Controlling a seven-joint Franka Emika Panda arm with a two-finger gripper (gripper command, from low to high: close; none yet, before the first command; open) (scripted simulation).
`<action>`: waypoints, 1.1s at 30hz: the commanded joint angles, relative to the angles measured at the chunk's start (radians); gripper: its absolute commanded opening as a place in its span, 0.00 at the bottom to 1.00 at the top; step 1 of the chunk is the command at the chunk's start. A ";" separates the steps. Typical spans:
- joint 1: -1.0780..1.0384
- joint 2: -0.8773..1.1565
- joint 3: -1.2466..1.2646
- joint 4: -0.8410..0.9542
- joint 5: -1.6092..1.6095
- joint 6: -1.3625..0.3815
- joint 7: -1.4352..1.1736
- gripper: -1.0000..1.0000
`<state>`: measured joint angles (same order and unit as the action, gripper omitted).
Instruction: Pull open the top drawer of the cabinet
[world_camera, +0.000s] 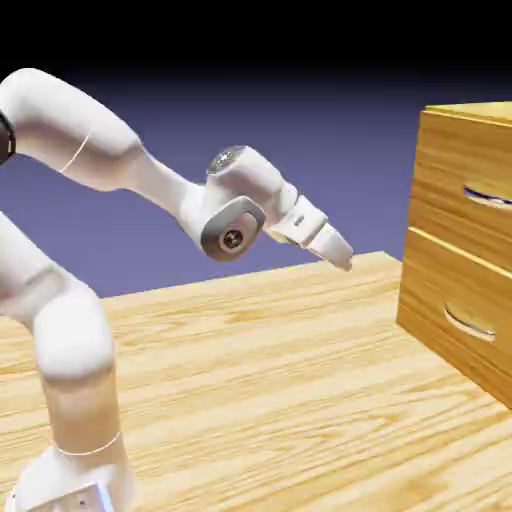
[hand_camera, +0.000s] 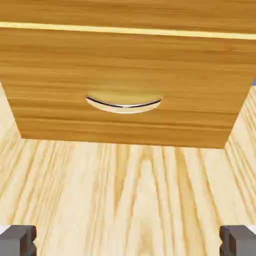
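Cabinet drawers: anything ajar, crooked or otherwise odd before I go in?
Nothing stands out. The top drawer and the lower drawer both sit flush and level in the cabinet, with their handles intact.

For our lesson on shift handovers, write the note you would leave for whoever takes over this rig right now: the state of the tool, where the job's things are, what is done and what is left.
Tool: open, empty, pointing down and toward the cabinet, well short of it and touching nothing.
Cabinet: stands on the wooden table at the exterior view's right.
Top drawer: shut, flush with the front, its silver handle untouched.
The hand view faces the lower drawer and its handle, not the top one.
Done: nothing yet.
Left: raise and advance the tool to the top handle, close on it, pull the drawer out.
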<state>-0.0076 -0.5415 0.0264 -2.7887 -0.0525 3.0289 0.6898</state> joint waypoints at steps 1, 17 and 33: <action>-0.016 0.024 0.022 0.018 -0.044 -0.007 -0.043 1.00; -0.276 0.402 0.373 0.300 -0.739 -0.114 -0.722 1.00; -0.536 0.780 0.724 0.583 -1.435 -0.221 -1.402 1.00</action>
<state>-0.5436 0.2384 0.7500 -2.2059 -1.4876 2.8075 -0.7121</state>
